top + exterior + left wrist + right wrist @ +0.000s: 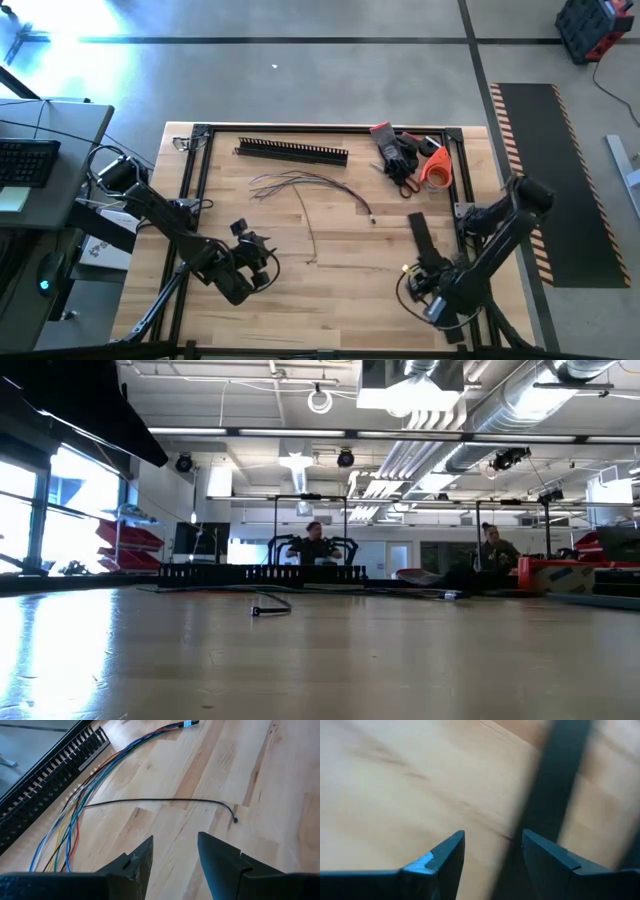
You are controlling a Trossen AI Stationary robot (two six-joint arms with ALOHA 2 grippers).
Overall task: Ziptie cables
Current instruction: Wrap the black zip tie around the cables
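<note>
High view | one cables [300, 183] bunch | left pincer [262, 262] empty, narrowly parted | right pincer [418, 280] empty, narrowly parted

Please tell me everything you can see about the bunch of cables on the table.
The cables are a loose bunch of thin wires lying flat on the wooden table, just in front of the black slotted duct. The left wrist view shows blue, yellow, red, green and dark strands. They fan apart at one end and gather toward a small connector. No tie binds them, and neither pincer touches them.
</note>
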